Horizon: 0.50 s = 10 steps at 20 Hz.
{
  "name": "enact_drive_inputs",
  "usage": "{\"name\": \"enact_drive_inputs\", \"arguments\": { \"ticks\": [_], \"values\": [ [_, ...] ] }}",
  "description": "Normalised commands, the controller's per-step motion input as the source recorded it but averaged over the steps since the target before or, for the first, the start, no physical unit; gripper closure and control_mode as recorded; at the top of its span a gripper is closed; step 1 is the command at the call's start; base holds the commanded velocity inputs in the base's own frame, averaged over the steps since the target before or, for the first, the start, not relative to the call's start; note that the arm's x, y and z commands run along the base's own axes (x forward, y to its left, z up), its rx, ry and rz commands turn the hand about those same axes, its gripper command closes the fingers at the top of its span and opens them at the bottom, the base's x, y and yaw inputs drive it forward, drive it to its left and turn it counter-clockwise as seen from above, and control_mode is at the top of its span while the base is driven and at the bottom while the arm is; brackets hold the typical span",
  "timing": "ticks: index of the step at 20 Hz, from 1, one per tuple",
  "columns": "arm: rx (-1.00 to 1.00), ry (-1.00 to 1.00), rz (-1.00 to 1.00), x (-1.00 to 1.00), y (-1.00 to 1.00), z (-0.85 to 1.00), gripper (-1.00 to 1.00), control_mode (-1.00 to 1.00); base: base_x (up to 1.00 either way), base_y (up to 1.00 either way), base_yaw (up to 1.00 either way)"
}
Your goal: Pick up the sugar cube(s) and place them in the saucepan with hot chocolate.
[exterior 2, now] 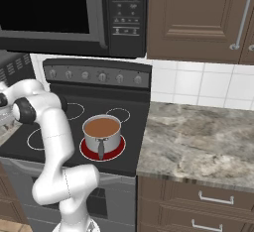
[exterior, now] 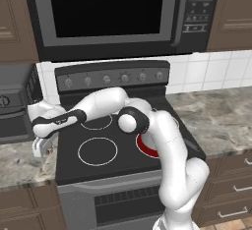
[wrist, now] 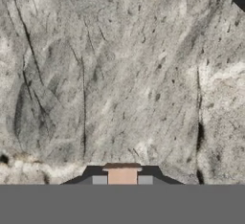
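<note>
In the hand view a tiny tan sugar cube sits between my two finger pads, which press against its sides just above the grey stone counter. My gripper hangs low over the counter left of the stove, shut on the cube. The silver saucepan with brown hot chocolate stands on the glowing red front burner, its dark handle pointing toward the stove's front edge. In the left base view my arm hides most of the pan.
A black stove with ring burners lies between my gripper and the pan. A microwave hangs above it. A dark toaster oven stands on the left counter behind my hand. Grey stone counter stretches right of the stove.
</note>
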Motion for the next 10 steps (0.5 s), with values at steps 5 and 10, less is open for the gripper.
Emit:
{"name": "enact_drive_inputs", "arguments": {
  "ticks": [5, 10],
  "values": [
    [0.00, -0.01, 0.00, -0.27, 0.00, 0.47, 1.00, -1.00, 0.00, 0.00, 0.00],
    [0.00, -0.03, 0.00, -0.41, 0.00, 0.54, 1.00, -1.00, 0.00, 0.00, 0.00]
  ]
}}
